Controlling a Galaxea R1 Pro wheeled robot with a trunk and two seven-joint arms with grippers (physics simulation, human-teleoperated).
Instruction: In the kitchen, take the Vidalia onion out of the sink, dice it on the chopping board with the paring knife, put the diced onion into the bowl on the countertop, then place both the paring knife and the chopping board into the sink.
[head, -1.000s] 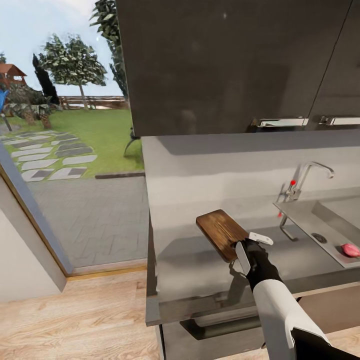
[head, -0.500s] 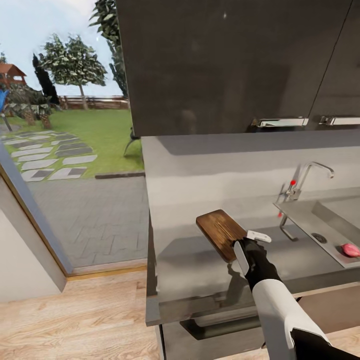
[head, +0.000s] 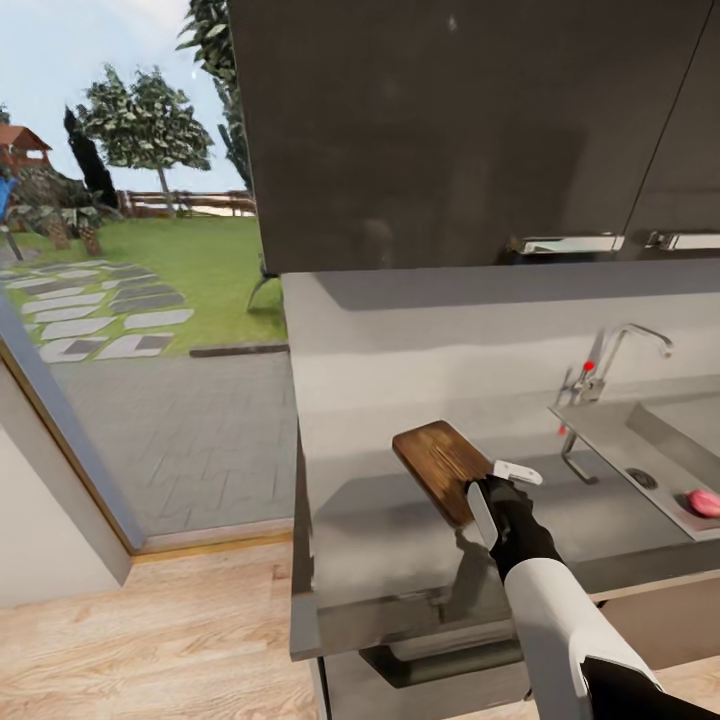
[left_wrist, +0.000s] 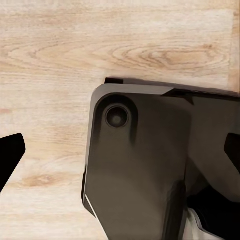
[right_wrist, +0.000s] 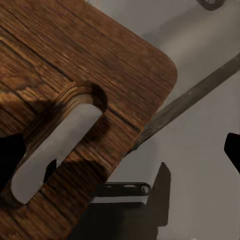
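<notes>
Nothing much has shifted: right claw (head: 497, 488) still hangs open over the chopping board (head: 440, 465), which lies flat on the countertop (head: 390, 530)

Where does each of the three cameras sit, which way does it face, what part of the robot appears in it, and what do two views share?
Head view: on the robot's head, looking forward and down at the dark grey glossy countertop, steel sink and small pinkish-red onion; the right gripper and white forearm show.
Left wrist view: on the left arm, facing the pale wood-plank floor and the robot's own dark base.
Right wrist view: on the right arm, facing the slot-shaped handle hole.
Shared: the brown wooden chopping board, in head and right wrist views.
</notes>
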